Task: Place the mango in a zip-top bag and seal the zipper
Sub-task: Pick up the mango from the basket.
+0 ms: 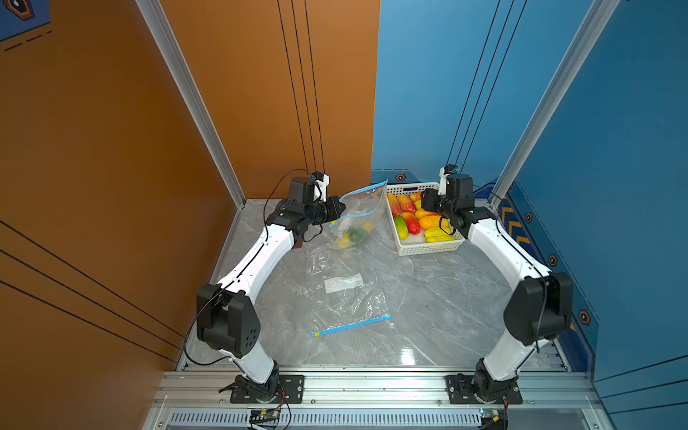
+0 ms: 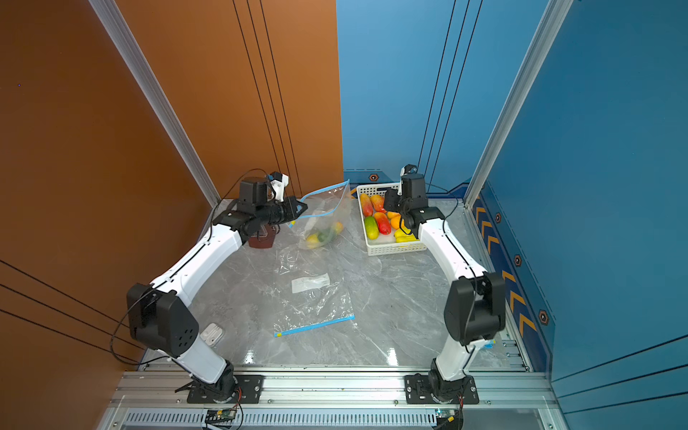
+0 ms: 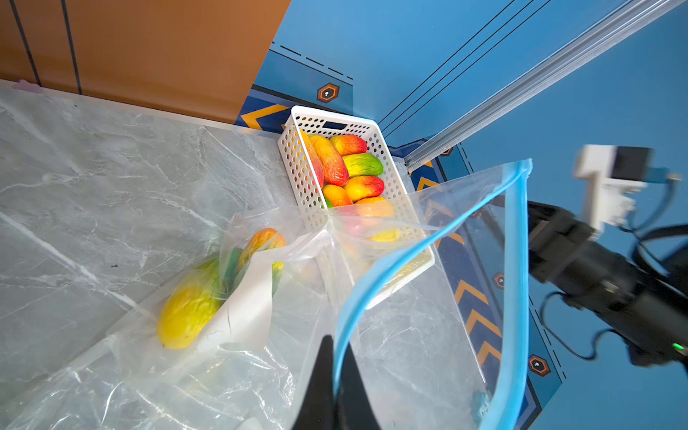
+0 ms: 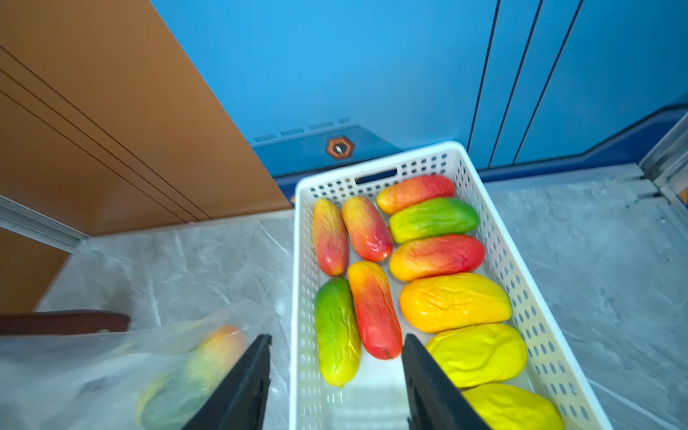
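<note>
With the left gripper (image 3: 337, 357): pinched fully shut on the blue zipper strip (image 3: 515, 260) of a clear, crinkled plastic zip-top bag (image 1: 366, 208), holding its mouth up and gaping, its bottom resting on the grey marble-patterned tabletop (image 1: 446, 298).

With the right gripper (image 4: 335, 338): parted roughly halfway, gripping nothing, poised above a white perforated plastic basket (image 4: 298, 260). Seen from the right wrist, one finger on the bag's side of the basket wall, the other over the fruit.

Down at the bottom of the held bag: the mango (image 3: 190, 309), oblong and wrinkle-skinned, yellow running through green to orange. Partly hidden behind a white label (image 3: 245, 312) on the film, so impossible to tell whether one fruit or two.

In the basket, just beside the bag: further mangoes (image 4: 435, 257), glossy, red-orange, green and yellow, lying side by side in rows.

Nearer the arm bases, well apart from both grippers: a second clear bag (image 1: 346, 301), flat and crumpled on the tabletop, with a blue strip along its near edge.
</note>
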Robot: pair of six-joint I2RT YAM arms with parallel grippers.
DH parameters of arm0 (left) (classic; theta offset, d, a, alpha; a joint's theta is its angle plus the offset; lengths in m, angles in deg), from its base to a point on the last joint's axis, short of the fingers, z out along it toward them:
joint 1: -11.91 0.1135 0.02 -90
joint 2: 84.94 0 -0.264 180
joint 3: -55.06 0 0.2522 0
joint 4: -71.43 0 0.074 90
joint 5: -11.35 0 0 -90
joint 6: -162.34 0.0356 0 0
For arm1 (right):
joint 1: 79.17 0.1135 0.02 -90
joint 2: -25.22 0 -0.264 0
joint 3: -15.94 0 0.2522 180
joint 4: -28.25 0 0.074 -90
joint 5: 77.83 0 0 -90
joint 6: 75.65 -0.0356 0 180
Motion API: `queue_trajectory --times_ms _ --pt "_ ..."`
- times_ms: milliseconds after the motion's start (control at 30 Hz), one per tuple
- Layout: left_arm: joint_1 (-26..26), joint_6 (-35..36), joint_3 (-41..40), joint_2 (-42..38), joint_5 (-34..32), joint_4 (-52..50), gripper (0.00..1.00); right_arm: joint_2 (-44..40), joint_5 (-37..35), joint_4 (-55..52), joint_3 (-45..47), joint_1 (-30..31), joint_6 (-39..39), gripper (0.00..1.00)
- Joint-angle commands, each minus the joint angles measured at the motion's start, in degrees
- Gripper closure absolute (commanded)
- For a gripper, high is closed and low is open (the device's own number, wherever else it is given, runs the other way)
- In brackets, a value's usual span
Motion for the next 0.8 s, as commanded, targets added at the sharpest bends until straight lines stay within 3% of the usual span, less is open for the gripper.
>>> queue_trajectory --times_ms 0,167,400,533,767 --pt "0.3 1.3 -1.0 -1.1 -0.2 -0.3 1.00 10.1 -0.8 -16.6 -8.7 0.2 4.5 0.55" --pt "0.0 1.2 -0.8 -0.5 0.2 -0.2 1.00 21.7 -1.0 -21.8 -20.8 0.4 5.4 0.44" --pt "-0.1 1.6 -1.1 -0.3 0.8 -0.2 1.00 33.3 -0.7 -24.7 -33.6 0.3 4.8 0.45" --pt "0.0 1.6 -1.1 -0.5 1.0 -0.2 1.00 38.6 -1.6 -27.9 -40.1 0.4 5.0 0.40" --pt "0.0 1.7 -1.3 -1.0 0.7 -0.3 1.00 42.3 -1.9 -29.9 -42.3 0.8 5.0 0.38"
